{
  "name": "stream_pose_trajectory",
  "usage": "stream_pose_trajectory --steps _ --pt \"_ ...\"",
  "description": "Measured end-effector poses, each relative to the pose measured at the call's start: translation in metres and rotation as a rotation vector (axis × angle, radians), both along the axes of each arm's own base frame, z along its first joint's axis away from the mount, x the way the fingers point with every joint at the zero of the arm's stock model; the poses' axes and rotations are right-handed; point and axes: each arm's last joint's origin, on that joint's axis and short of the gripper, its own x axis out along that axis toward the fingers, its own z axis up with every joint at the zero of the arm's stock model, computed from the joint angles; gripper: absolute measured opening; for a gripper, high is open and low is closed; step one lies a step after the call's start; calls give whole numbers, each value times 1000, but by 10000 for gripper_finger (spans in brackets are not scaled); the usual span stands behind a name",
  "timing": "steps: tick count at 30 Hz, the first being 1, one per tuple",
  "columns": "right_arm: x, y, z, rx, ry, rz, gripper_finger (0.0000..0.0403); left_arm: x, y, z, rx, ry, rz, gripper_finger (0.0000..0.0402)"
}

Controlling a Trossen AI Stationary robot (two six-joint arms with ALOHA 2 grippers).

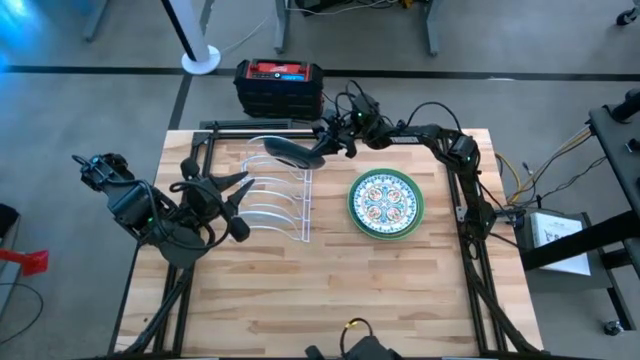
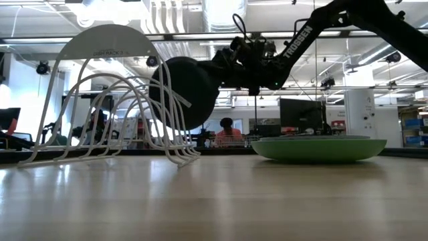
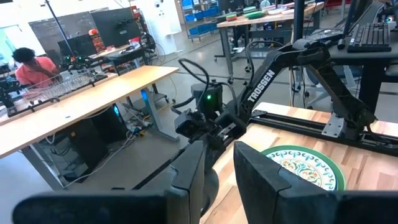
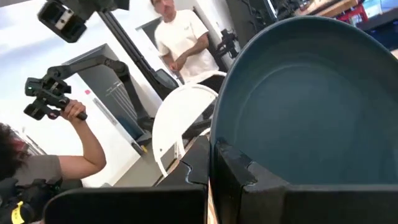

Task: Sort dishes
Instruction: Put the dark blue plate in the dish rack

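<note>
My right gripper [image 1: 325, 140] is shut on a dark teal plate [image 1: 285, 152], which stands nearly on edge over the far end of the white wire rack [image 1: 275, 195]. In the low view the plate [image 2: 184, 90] overlaps the rack's wires [image 2: 107, 100]; I cannot tell whether they touch. A patterned plate with a green rim [image 1: 385, 203] lies flat on a green plate to the right of the rack. My left gripper [image 1: 238, 205] is open and empty at the rack's left side. Other plates are in view on a far table. My right gripper pinches the teal plate's rim [image 4: 219, 140] between its two fingers, one on the hollow face and one on the back. The fingers come level from the table's right side. The plate is lifted clear of the table, nearly upright, reaching out beyond the fingertips.
A black and red case [image 1: 278, 85] stands behind the table's far edge. People show in the room beyond the table [image 4: 180, 37]. Bare tabletop [image 1: 330, 290] lies toward the near edge.
</note>
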Motion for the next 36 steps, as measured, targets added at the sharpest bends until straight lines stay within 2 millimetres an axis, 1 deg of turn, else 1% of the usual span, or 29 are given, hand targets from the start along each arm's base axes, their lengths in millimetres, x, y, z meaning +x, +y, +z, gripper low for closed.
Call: stream_pose_trajectory --steps 14,20,29,36 --pt "1 -1 -15 -7 59 -35 0 0 0 0 -1 -1 1 77" --pt "2 -2 -17 -2 76 -79 2 0 0 0 -4 -3 1 77" --pt "3 -3 -19 22 105 -123 34 0 0 0 -6 -7 3 77" --pt "3 -3 -21 25 125 -136 50 0 0 0 6 -16 19 77"
